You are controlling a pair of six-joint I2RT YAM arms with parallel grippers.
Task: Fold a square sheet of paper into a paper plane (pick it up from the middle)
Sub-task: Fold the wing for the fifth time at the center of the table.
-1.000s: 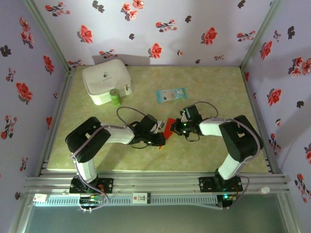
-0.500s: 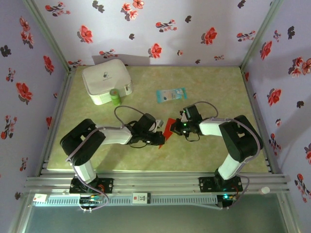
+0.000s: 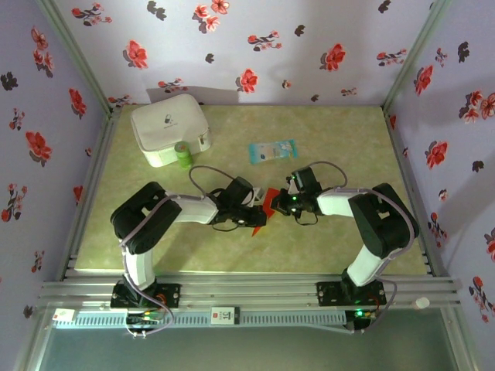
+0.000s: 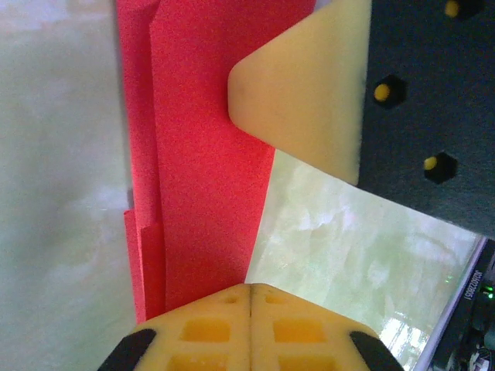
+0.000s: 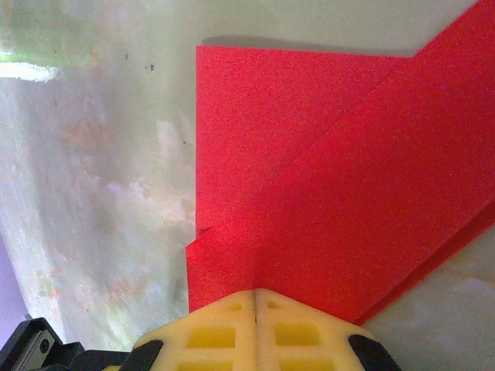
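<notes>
Well, on my left wrist feed the left gripper [image 4: 251, 300] has its two yellow fingers pressed flat together. I can make out nothing between them, and their tips sit at the near edge of the red paper [image 4: 205, 154]. The right gripper [image 5: 255, 301] is likewise closed pad to pad, its tips resting on the same paper, which lies folded in layers with a slanting crease across it. In the left wrist view, a pale finger [image 4: 309, 100] of the right arm lies over the paper's far end.

From above, I see the paper flat on the green marbled table [image 3: 348, 147], about the middle, boxed in between the two wrists, which cover most of it. Farther back, well apart from it, lies a pale blue packet [image 3: 272, 150]. A white case [image 3: 170, 127] sits in the far left corner with a small green bottle [image 3: 183, 155] just beside it. The case carries a small dark mark and the packet some print, both too small for me to read. A white tag [image 3: 225, 315] on the front rail is illegible too.
</notes>
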